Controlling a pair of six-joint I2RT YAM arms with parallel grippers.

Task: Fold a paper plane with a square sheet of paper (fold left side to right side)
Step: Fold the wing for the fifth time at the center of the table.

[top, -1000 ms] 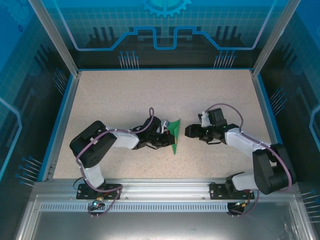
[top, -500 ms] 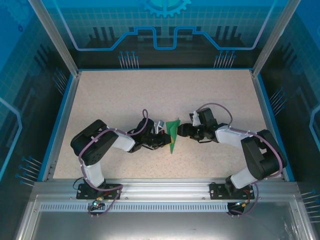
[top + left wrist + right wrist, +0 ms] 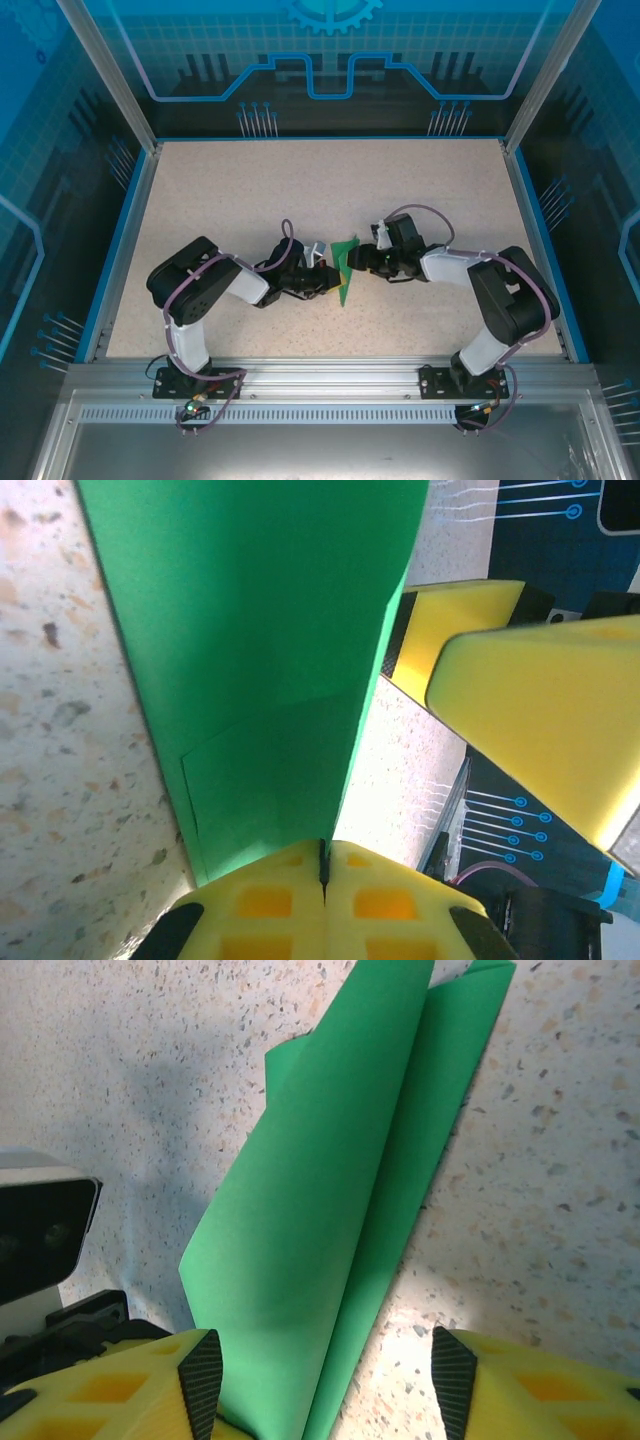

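**Item: paper plane** (image 3: 345, 268). Bright green paper folded into a narrow shape with a lengthwise crease. It lies between the two pincers, just right of the left gripper (image 3: 325, 275) and just left of the right gripper (image 3: 362, 260).

**Left gripper:** clenched on the paper plane. In the left wrist view its yellow pads (image 3: 270, 910) meet at a closed seam, and the edge of the paper plane (image 3: 260, 660) rises out of that seam and away from the pincer.

**Right gripper:** released, jaws spread. In the right wrist view its two yellow fingers (image 3: 120, 1380) stand well apart. The paper plane (image 3: 340, 1210) runs up from the gap beside the left-hand finger. I cannot tell whether either pad touches the paper.

**Details by view**
- The right wrist view shows two overlapping layers with a shaded fold between them.
- The left wrist view shows a faint creased flap outline near the pads, and the right gripper's fingers (image 3: 540, 710) just beyond the paper's far edge.
- The top view shows both arms bent inward, tips nearly meeting at the paper.

**Surface:** table (image 3: 250, 190), pale speckled stone pattern, with a blue rim.

**Surroundings:** blue patterned enclosure walls (image 3: 330, 60), an aluminium rail (image 3: 320, 375) at the near edge carrying both bases, and purple cables (image 3: 440, 213) looped over the arms.
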